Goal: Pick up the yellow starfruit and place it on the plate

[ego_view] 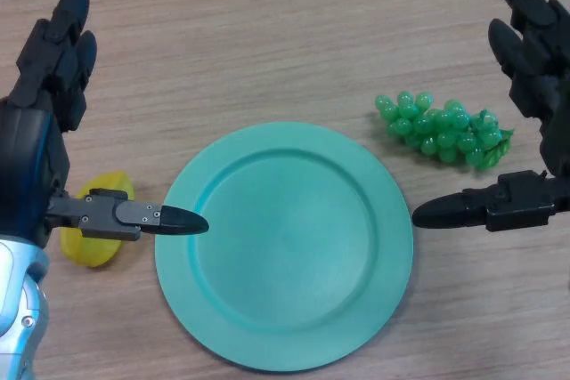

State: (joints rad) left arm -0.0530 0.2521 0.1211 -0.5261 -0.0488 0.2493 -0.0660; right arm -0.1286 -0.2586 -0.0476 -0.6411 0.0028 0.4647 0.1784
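Observation:
The yellow starfruit [96, 247] lies on the table just left of the teal plate [283, 245], partly hidden under my left thumb. My left hand [40, 122] hovers above it at the left edge, fingers straight and pointing away, thumb stretched right over the plate's left rim. It holds nothing. My right hand [534, 86] is at the right edge, open and empty, thumb pointing left toward the plate's right rim.
A bunch of green grapes [441, 128] lies on the wooden table to the upper right of the plate, close to my right hand.

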